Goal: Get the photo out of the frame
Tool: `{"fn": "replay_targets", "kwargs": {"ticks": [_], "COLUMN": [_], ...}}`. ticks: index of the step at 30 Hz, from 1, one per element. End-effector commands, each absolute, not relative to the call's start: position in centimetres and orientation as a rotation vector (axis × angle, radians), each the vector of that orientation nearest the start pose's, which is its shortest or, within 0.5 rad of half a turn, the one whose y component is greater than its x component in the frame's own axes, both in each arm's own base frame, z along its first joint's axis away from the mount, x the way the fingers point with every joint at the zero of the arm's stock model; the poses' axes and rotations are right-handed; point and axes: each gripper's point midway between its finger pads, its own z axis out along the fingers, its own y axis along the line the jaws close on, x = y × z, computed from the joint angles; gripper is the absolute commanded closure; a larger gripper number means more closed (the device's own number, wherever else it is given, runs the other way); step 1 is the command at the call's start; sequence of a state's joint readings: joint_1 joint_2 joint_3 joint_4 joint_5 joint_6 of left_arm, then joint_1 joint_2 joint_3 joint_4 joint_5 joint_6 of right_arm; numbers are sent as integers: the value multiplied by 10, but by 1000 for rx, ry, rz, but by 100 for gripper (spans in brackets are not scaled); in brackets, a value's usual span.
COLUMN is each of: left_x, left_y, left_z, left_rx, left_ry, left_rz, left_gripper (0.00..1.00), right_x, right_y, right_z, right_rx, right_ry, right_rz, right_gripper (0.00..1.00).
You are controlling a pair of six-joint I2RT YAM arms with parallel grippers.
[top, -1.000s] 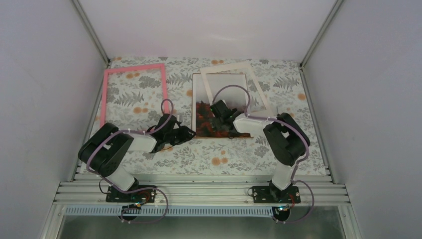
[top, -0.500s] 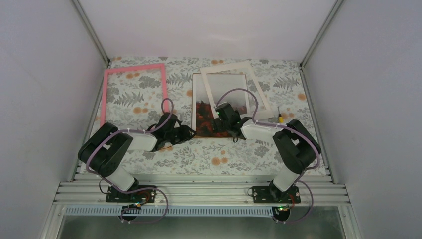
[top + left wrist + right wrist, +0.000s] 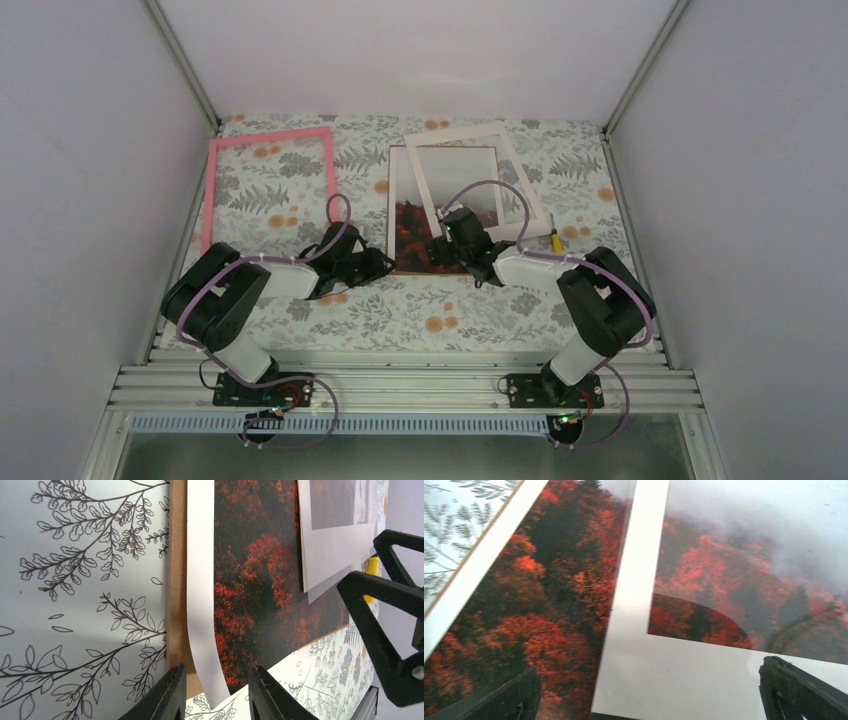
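Pink frame (image 3: 270, 136) lies empty far left, so the step is lifting the photo (image 3: 250, 580) off its brown backing (image 3: 176, 580) mid-table, under a skewed white mat (image 3: 634, 605): the narrowly parted left gripper (image 3: 216, 695) must pinch its near corner, right gripper (image 3: 651, 685) hovering wide.

Table (image 3: 440, 310) lies bare along the near strip, 6 o'clock of the photo (image 3: 408, 225): room to pass. Frame (image 3: 270, 137) at 10 o'clock, well apart, bare table inside it. Mat (image 3: 455, 131) askew over the photo's 1 o'clock part. Right gripper (image 3: 443, 250) hangs spread over the near edge; left gripper (image 3: 383, 266) crowds the 7 o'clock corner. Small yellow item (image 3: 556, 241) at 3 o'clock. Walls (image 3: 90, 200) close in left, right, far.
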State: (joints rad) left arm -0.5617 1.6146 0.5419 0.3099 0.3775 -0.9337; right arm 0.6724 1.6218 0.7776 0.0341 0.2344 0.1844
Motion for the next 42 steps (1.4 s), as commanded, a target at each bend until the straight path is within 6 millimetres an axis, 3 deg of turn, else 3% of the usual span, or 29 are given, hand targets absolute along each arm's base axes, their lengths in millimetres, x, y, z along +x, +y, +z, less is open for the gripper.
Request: {"fn": "replay_targets", "kwargs": {"ticks": [1,5,9,19,30,42], "left_x": [281,282,283,285,285,308], "left_y": [-250,-250,-256,-260,-261,-260], "left_z": [32,36,38,39,25,29], "left_rx": [-294,-293,-289,-298,-413,-452], "left_ry": [2576,2567,2561,2555,2569,2518], "left_rz": [-1092,-1095,-1138,-1173,-1227,-1265], "left_gripper": [67,67,67,67,68,68], "right_x": [335,320,316,317,318,320], "right_y": [248,262,263,262,262,261], "right_z": [73,83,87,78,78,78], "right_rx": [-561,-648,-661,-668,-663,-656], "right_ry": [2247,2197,2175,2183,2173,2167], "right_rz": [331,419,425,389,367,338], "right_gripper": [3,5,4,4,4,4]}}
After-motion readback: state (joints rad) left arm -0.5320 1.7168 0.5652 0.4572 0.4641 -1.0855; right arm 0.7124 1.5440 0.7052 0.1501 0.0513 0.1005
